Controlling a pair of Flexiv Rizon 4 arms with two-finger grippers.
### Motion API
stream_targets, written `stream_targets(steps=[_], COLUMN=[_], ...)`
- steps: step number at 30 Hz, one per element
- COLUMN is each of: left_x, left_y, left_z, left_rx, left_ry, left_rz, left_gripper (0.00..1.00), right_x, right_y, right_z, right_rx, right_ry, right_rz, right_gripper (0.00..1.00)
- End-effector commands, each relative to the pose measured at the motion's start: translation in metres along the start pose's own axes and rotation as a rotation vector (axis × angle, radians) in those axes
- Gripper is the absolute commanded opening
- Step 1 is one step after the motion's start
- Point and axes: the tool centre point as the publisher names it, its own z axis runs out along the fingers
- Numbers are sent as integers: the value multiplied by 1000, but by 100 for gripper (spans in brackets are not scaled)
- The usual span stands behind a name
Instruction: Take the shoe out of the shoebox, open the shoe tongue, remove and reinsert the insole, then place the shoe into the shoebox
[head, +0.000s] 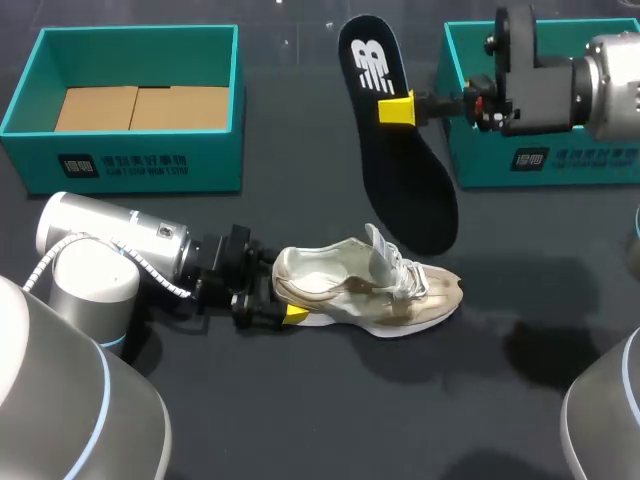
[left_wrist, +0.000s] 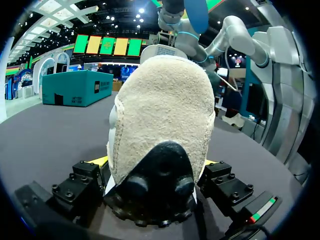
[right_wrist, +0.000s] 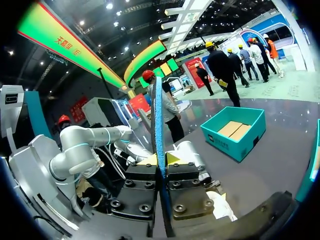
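Shoe (head: 365, 290) lies on its sole on the dark table (head: 300, 400), near the middle, toe toward my right and laces loose with the tongue pulled up. My left gripper (head: 278, 290) pinches the heel from both sides; in the left wrist view the suede heel (left_wrist: 160, 130) fills the space between the fingers (left_wrist: 97, 161), with yellow showing on either flank.

Insole (head: 400, 170) is out of the shoe and held in the air by my right gripper (head: 397, 108), whose tips are pressed onto it near its upper end. It hangs slanted, and its lower end overlaps the shoe's tongue in the head view. The right wrist view shows the insole (right_wrist: 159, 150) edge-on, clamped between the fingers.

Surroundings: a teal shoebox (head: 130, 160) at far left, open, with a cardboard insert (head: 140, 108) inside; a second teal shoebox (head: 540, 160) at far right, partly hidden behind my right arm.

Markings: a white logo on the insole's black face; a dark square mark and white print on each box front, not transcribed
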Motion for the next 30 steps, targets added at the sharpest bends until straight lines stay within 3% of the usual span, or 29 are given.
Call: stream_targets(steps=[1, 14, 30], left_x=[-1, -1, -1], left_y=[4, 4, 4], left_z=[4, 4, 4], left_rx=[-1, -1, -1], left_ry=[-1, -1, -1], left_rz=[-1, -1, -1], left_gripper=[0, 0, 0], right_x=[26, 26, 49], right_y=[-22, -22, -44], right_z=[-42, -42, -59], right_rx=[-75, -75, -111], right_ry=[-71, -71, -133], right_rz=[8, 8, 8], right_gripper=[0, 0, 0])
